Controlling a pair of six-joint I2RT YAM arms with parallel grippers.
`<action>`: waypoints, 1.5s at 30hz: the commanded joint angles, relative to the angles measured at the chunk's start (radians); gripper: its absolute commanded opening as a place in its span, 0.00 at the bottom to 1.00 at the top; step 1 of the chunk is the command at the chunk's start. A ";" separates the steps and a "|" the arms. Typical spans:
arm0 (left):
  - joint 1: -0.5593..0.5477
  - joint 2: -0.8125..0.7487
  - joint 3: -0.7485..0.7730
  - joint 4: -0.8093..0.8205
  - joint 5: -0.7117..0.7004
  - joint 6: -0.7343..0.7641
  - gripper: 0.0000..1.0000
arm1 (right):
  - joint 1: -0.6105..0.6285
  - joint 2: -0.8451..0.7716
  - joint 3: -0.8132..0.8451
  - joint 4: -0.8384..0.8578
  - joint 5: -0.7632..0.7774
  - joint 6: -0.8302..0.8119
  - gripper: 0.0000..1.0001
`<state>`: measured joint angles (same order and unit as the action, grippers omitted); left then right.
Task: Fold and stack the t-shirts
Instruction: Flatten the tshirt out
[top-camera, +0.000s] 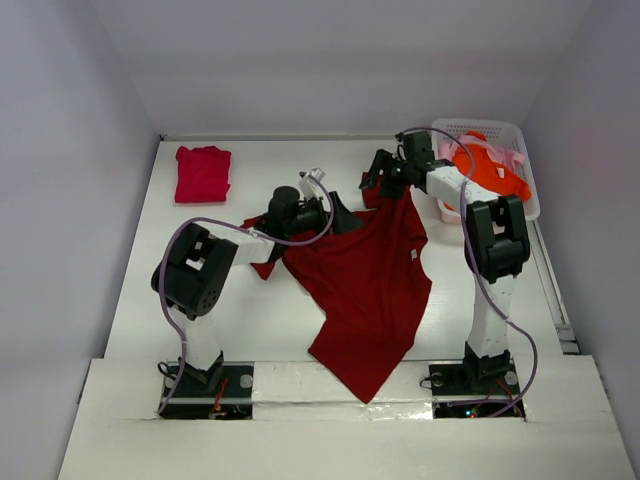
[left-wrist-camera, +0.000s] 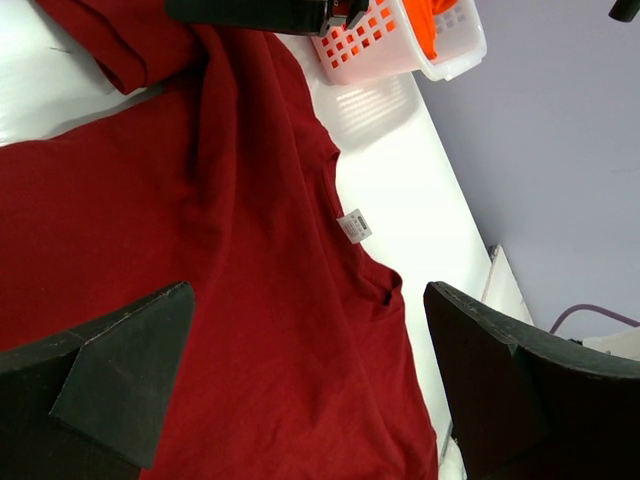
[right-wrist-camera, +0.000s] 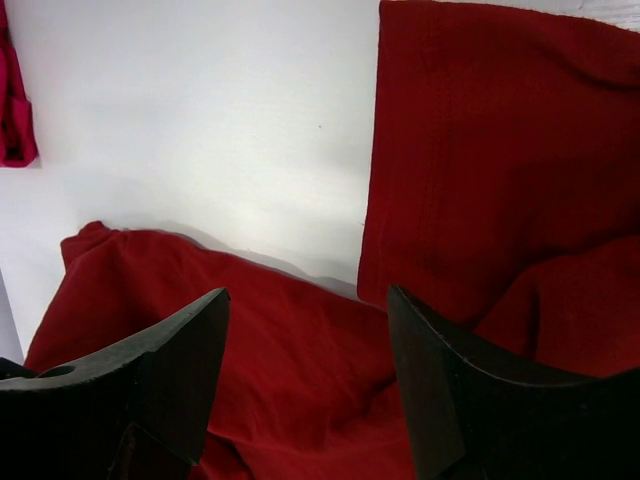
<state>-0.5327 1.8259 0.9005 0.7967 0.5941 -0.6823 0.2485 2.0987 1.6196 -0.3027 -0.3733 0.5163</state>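
The large dark red t-shirt (top-camera: 365, 290) lies spread across the middle of the table (top-camera: 270, 320), its hem hanging over the near edge. The left gripper (top-camera: 345, 218) hovers wide open and empty over the shirt's far left part. The right gripper (right-wrist-camera: 307, 295), fingers apart, hangs over its far end. A folded crimson-pink t-shirt (top-camera: 203, 173) sits at the far left corner. The orange t-shirt (top-camera: 485, 165) and the pale pink t-shirt (top-camera: 516, 160) fill the basket (top-camera: 505, 130) at the far right corner.

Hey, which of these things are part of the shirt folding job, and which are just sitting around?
Part of the job: dark red t-shirt, folded crimson-pink t-shirt, orange t-shirt, pale pink t-shirt.
Just there: white basket, holding the orange and pale pink ones.
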 joint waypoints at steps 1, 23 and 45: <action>-0.009 0.004 0.046 0.047 0.021 0.001 0.99 | -0.006 -0.014 0.002 0.045 -0.041 0.005 0.69; -0.018 0.079 0.115 -0.041 0.026 0.030 0.99 | -0.006 0.012 -0.013 -0.001 -0.052 -0.015 0.69; 0.000 0.133 0.149 -0.049 0.059 0.035 0.99 | -0.006 0.030 0.019 -0.122 0.022 -0.045 0.67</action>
<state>-0.5381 1.9553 0.9890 0.7372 0.6308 -0.6670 0.2470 2.1208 1.5829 -0.3820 -0.3813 0.4919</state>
